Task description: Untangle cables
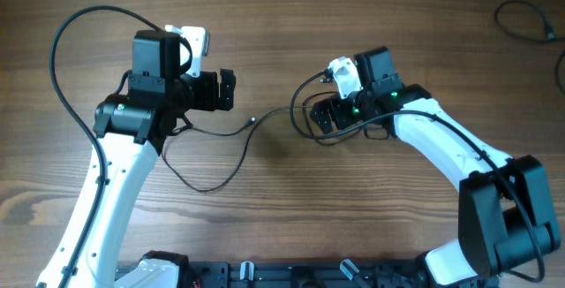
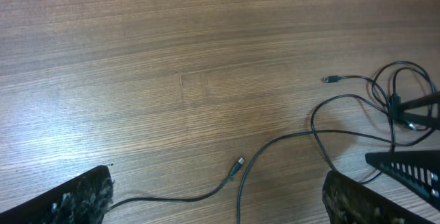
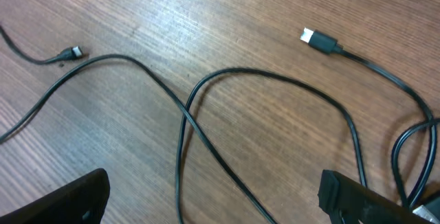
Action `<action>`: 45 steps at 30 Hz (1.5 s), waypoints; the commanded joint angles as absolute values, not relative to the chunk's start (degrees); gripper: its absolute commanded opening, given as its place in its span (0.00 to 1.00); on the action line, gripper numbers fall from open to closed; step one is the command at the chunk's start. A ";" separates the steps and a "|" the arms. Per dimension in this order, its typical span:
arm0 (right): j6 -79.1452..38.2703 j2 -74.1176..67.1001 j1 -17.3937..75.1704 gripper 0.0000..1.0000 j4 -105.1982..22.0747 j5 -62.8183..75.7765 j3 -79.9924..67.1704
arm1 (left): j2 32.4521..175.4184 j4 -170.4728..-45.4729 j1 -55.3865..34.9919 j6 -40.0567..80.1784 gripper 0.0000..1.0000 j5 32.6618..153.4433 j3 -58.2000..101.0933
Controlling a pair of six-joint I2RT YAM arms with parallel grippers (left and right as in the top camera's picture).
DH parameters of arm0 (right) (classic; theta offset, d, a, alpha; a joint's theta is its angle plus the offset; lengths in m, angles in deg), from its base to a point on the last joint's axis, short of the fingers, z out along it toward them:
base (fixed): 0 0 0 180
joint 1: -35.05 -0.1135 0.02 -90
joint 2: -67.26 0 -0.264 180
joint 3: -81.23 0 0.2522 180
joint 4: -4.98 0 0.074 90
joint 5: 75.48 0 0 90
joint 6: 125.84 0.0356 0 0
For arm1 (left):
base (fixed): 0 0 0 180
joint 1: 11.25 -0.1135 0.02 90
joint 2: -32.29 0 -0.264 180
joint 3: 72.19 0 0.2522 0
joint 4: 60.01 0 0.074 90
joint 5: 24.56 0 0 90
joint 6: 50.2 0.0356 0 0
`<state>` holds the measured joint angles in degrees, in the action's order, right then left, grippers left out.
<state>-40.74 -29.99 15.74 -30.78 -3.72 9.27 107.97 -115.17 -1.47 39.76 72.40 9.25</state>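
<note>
Thin black cables lie on the wooden table between my arms. One cable (image 1: 212,132) runs from under the left arm to a small plug (image 1: 253,120) and sags in a loop toward the front. That plug shows in the left wrist view (image 2: 238,163), with a crossing cable beside it. A looped tangle (image 1: 306,116) lies at the right gripper. In the right wrist view its loops (image 3: 199,107) cross, ending in a flat plug (image 3: 320,40). My left gripper (image 1: 218,89) (image 2: 216,203) is open and empty. My right gripper (image 1: 323,117) (image 3: 213,203) is open, straddling two strands.
Another dark cable (image 1: 530,18) lies at the far right corner. The left arm's thick black cable (image 1: 66,36) arcs over the table's left side. A second small plug (image 2: 330,80) lies beyond the tangle (image 2: 402,107).
</note>
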 commanded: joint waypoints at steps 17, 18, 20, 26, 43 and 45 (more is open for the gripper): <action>-40.55 -38.38 17.77 0.04 -28.26 -6.60 9.40 | 107.20 -116.70 -1.79 40.90 1.00 72.88 9.49; -38.32 -38.34 17.77 0.04 -28.31 -6.60 9.38 | 107.20 -116.70 -1.77 40.90 1.00 72.88 9.49; -35.17 -36.79 17.77 0.04 -29.05 -6.58 8.68 | 107.20 -116.97 -1.77 40.90 1.00 72.88 9.49; -31.19 -21.75 17.77 0.04 -44.17 1.38 -4.39 | 107.22 -118.56 -1.77 40.90 1.00 72.90 9.49; -25.14 -1.88 17.80 0.04 -83.01 35.25 -44.58 | 107.22 -118.89 -1.77 40.88 1.00 76.09 9.38; -25.20 -2.80 17.77 0.04 -83.41 33.46 -44.61 | 107.22 -119.04 -1.77 40.88 1.00 76.38 9.38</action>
<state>-25.99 -1.47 17.75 -82.90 33.22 -43.88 107.97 -118.80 -1.47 39.79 74.85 9.25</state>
